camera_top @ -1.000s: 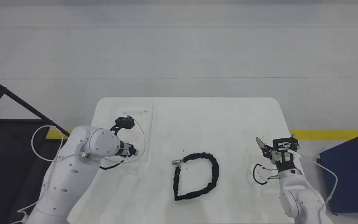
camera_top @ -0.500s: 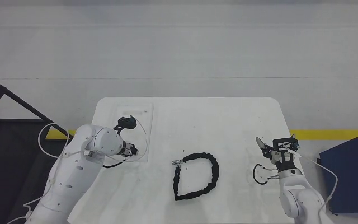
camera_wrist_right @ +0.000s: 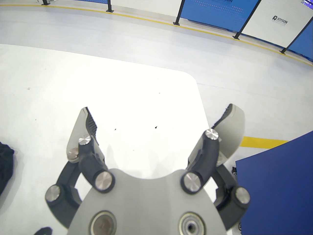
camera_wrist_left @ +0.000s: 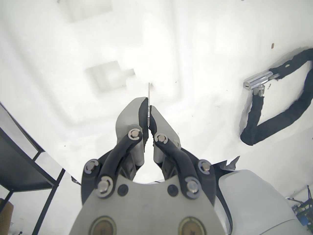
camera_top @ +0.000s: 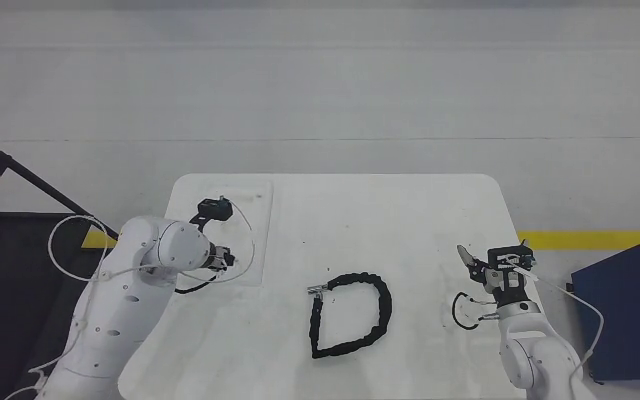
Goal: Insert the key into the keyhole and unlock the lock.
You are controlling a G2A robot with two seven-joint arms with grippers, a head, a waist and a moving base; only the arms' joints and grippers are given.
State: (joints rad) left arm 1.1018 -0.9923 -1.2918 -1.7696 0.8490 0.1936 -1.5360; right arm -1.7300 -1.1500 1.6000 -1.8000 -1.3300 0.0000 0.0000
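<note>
Left gripper point(camera_wrist_left: 148, 107) has drawn back, pinched tight on the key point(camera_wrist_left: 149, 91)

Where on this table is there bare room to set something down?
Bare: the far half of the table, from the tray across to the far right corner, and the strip between the chain lock and the open right end effector. Crowded: the left side, where the left end effector holds the key over the tray.
</note>
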